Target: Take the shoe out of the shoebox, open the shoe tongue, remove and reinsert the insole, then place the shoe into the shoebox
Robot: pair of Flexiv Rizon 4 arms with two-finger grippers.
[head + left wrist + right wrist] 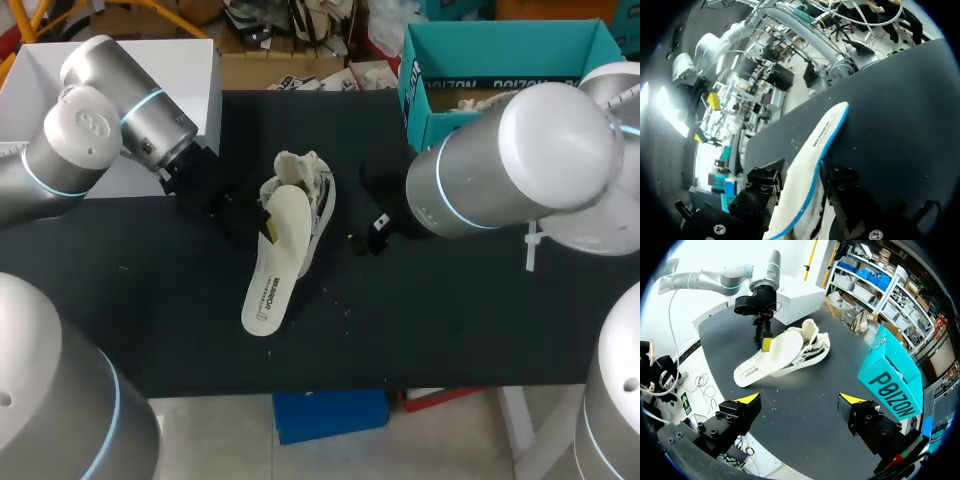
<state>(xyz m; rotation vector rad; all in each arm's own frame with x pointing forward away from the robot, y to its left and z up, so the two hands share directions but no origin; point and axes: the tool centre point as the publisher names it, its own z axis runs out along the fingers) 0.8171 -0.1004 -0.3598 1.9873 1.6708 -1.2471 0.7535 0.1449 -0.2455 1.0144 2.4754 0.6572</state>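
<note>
The insole (275,265) lies on, perhaps partly in, the shoe (318,190).

**Head view.** Even, diffuse light falls from above. The matte black table (450,330) returns little of it and swallows shadows, so the pale insole (275,265) at its centre reads brightest. Soft highlights lie on the white left arm (90,125) at ten o'clock and on the right arm (530,160) at two o'clock.

**Left wrist view.** Hard white glare enters at about ten o'clock from the left gripper (802,185), whose black body is underlit. The table edge bows.

**Right wrist view.** Brightness is uneven, strongest at upper left. The table ahead of the right gripper (800,399) reads grey.
</note>
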